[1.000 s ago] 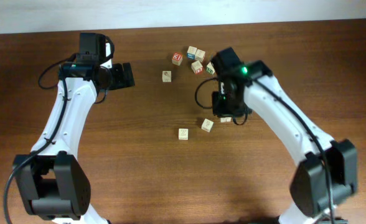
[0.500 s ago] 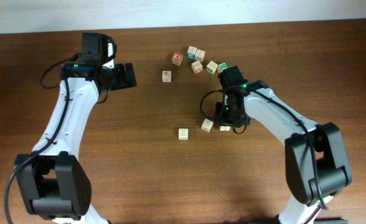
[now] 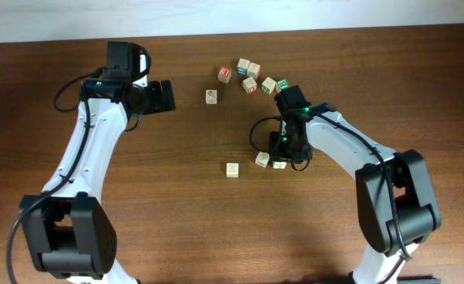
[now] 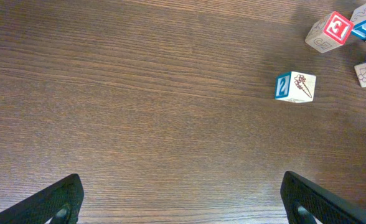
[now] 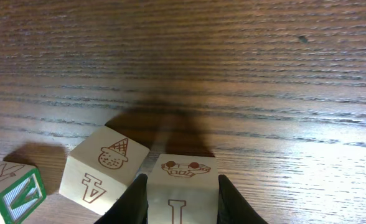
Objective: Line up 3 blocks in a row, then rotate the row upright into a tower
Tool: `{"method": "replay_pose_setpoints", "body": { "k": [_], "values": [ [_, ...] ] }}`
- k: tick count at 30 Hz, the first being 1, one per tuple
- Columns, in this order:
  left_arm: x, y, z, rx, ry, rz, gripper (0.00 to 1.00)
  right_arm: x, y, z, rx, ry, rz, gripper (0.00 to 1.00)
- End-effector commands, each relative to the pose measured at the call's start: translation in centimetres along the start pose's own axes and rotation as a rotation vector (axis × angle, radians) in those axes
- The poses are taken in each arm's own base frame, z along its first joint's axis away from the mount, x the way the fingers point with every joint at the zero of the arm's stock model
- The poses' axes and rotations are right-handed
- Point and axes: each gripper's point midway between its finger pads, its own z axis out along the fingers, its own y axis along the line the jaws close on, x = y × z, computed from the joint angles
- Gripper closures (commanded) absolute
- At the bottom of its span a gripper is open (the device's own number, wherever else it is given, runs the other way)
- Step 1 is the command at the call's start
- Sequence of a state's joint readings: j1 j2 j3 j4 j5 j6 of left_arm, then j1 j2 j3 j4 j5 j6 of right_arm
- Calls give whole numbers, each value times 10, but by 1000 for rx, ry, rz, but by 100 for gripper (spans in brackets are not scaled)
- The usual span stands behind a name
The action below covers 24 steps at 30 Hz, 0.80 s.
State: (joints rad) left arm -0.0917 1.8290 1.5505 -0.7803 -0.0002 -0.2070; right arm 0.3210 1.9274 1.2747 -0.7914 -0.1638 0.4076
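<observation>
1. My right claw (image 5: 182, 200) pinches a pale block (image 5: 182, 169) by both sides, on the worktop (image 5: 245, 62).
2. A second block (image 5: 105, 169) sits just beside it, to the claw's left.
3. My left claw (image 4: 186, 205) hangs spread wide, well apart from both blocks.

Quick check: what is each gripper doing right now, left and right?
Left gripper: open, holding nothing.
Right gripper: closed on the pale wood block marked I.
</observation>
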Motion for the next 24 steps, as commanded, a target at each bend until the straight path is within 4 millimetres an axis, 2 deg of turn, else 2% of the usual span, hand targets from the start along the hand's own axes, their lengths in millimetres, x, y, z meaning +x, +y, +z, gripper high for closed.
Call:
{"method": "replay_pose_setpoints", "body": {
  "k": [1,13,20,22,24],
  "values": [
    [-5,-2,0,6,-8,-9,1,4,0,5,-8,24,-5,67],
    [-5,-2,0,6,-9,-10,0,4,0,1,-7,28,-4,53],
    [-5,-2,0,6,-8,-10,1,-28,22,-41,-33,-39,-64,52],
    [-5,-2,0,6,-8,-10,1,-37,26,-44,-44,-75,-74,54],
    [-5,-2,0,6,-8,-9,1,-42,28,-43,-51,-92,-69,60]
  ]
}}
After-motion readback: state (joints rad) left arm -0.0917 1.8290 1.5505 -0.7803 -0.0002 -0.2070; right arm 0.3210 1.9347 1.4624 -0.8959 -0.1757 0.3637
